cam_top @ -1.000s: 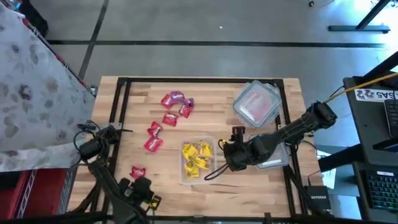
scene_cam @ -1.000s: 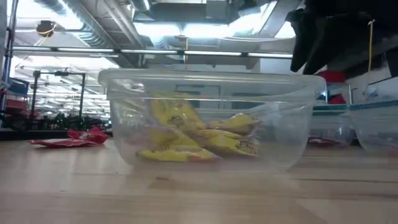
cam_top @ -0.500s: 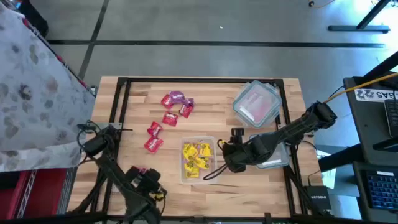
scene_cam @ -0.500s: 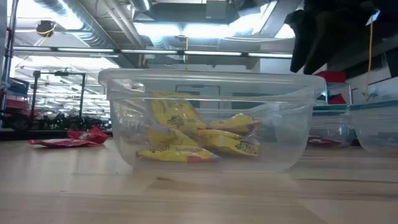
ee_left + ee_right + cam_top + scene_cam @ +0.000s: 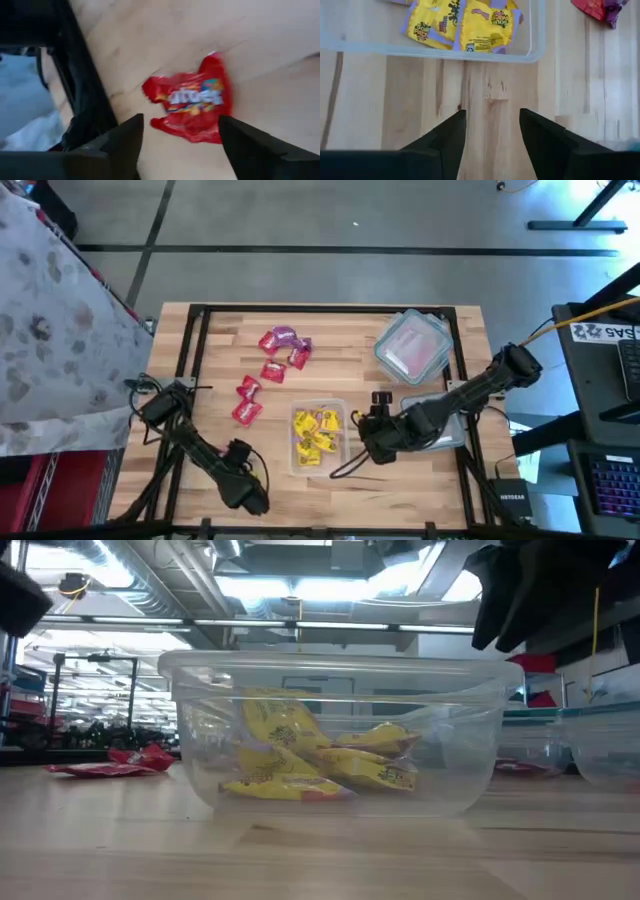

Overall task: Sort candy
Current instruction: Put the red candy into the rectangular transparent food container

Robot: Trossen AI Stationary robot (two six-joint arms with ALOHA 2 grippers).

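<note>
- Yellow candy (image 5: 316, 434) already lies sorted in the clear tub (image 5: 340, 408).
- Red and purple candy (image 5: 282, 348) remains loose on the surface (image 5: 340, 330).
- The left gripper (image 5: 177, 137), jaws spread, hovers over a red packet (image 5: 192, 104).
- The right gripper (image 5: 492, 130) waits beside the tub, jaws spread, empty.

- Sweets in the tub (image 5: 316, 435) — yellow wrappers with purple edges and dark lettering.
- Loose packet (image 5: 192, 104) — red, with white lettering and small multicoloured dots.
- Scattered packets (image 5: 274, 365) — red, one purple.
- Table (image 5: 340, 335) — pale striped wood, black frame.
</note>
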